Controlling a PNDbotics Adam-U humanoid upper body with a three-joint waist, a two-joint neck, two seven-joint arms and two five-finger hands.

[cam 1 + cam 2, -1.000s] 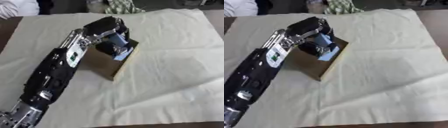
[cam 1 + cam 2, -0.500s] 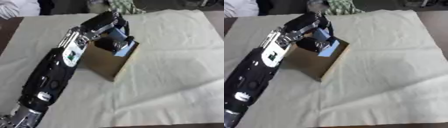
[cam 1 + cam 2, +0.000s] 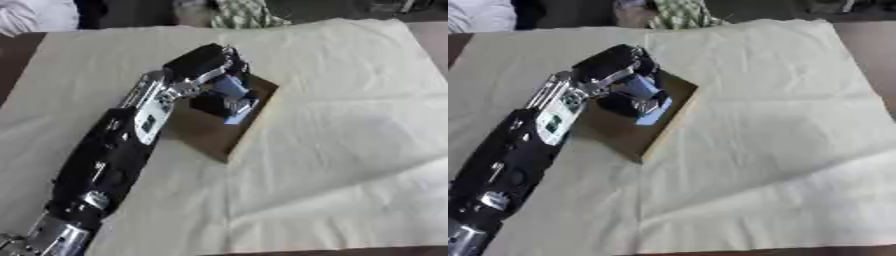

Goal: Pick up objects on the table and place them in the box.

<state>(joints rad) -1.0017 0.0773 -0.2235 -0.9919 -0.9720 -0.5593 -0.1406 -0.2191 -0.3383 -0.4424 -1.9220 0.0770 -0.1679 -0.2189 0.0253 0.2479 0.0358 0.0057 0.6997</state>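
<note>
My left hand [image 3: 210, 67] is over the box [image 3: 229, 131], center frame; its fingers are holding something. The pale-blue object [image 3: 654, 113] in my left hand looks light and stiff, best gripped across its edges.

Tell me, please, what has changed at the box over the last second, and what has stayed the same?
The left hand rose a little above the box half a second ago and has now dipped back over its opening. It has not let go. A pale blue thing remains held in the hand. The box and the cream cloth have not moved.
</note>
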